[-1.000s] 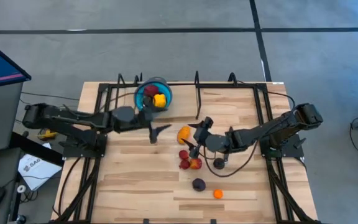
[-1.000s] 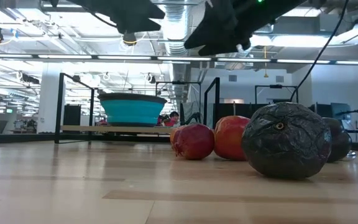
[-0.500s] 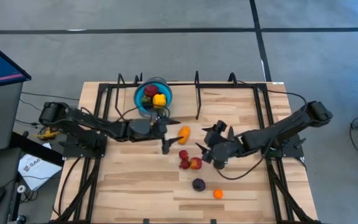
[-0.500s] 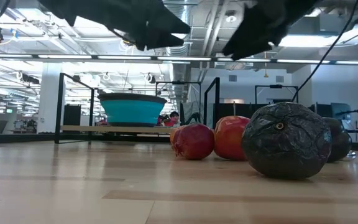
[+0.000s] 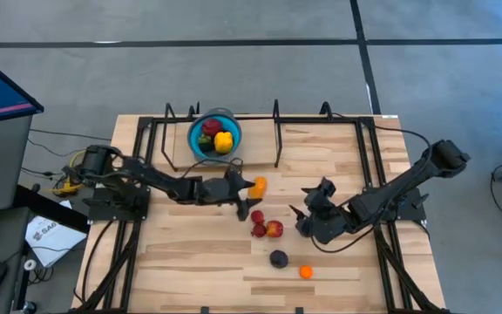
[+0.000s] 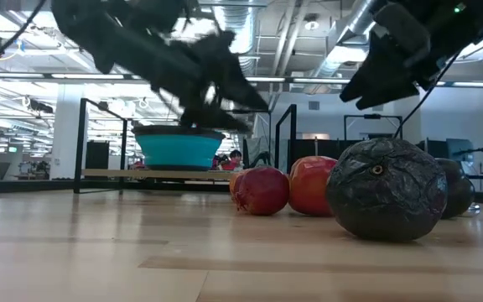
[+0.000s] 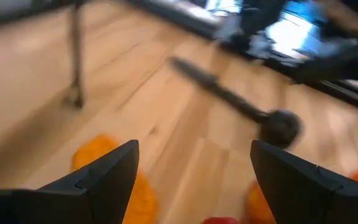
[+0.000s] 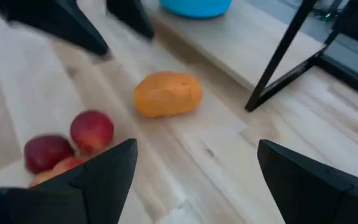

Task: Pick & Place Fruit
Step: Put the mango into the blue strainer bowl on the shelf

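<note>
seen from above, the left gripper (image 5: 244,197) hangs with fingers spread and empty just beside the orange fruit (image 5: 258,186) near the middle of the wooden table (image 5: 338,148), while the right gripper (image 5: 306,218) hovers, jaws likewise wide apart and holding nothing, a little to the right of the red fruit cluster (image 5: 265,225). only this view shows the blue bowl (image 5: 213,135) at the table's far edge already carrying a yellow piece (image 5: 224,140) and a red one, and a small orange fruit (image 5: 305,272) near the front edge beside the dark purple fruit (image 5: 278,258). the table-level camera instead sets that dark purple fruit (image 6: 384,190) large in front, with two red fruits (image 6: 285,188) behind it and the bowl (image 6: 177,144) raised on a low shelf beyond. the right wrist camera alone gives the orange fruit's (image 8: 167,93) form: an oblong piece lying on its side, its long axis running roughly toward the shelf edge, apart from the red fruits (image 8: 73,142). the left wrist view is blurred, showing orange shapes by the fingers (image 7: 106,178). bare wood lies open on the left half and the near right corner; black frame posts (image 5: 277,135) fence the back.
</note>
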### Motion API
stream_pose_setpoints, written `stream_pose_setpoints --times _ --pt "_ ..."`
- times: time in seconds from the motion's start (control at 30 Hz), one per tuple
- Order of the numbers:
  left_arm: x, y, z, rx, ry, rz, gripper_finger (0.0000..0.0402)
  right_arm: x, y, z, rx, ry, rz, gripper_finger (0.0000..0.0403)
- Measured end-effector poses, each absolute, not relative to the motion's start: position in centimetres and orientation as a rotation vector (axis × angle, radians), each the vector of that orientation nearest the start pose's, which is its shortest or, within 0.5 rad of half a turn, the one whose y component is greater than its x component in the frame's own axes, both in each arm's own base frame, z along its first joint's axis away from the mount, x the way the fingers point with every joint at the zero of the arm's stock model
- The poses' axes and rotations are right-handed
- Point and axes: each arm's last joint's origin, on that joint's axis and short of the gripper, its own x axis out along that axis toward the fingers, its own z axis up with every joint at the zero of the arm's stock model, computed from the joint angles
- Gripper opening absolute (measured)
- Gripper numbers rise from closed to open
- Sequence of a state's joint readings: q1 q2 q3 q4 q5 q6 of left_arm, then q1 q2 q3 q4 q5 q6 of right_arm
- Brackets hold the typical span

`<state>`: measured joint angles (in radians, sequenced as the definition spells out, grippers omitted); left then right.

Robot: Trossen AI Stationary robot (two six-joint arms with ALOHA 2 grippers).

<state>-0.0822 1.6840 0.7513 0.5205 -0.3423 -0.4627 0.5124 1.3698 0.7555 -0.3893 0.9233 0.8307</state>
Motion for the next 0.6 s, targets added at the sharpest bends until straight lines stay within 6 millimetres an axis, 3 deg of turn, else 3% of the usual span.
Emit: stream_pose_setpoints --times 0.2,0.37,0.6 --pt "34.7 -1.6 14.7 -0.445 0.367 0.387 0.0301 23.0 9.8 19.7 0.111 0.523 -0.669 0.0327" --pt "36.0 -2.0 14.4 -0.34 0.362 0.438 0.0301 23.1 9.6 19.8 0.106 0.521 -0.673 0.0327" --pt "36.1 -2.5 14.0 -0.232 0.379 0.539 0.0301 23.1 9.6 19.8 0.106 0.518 -0.671 0.0327"
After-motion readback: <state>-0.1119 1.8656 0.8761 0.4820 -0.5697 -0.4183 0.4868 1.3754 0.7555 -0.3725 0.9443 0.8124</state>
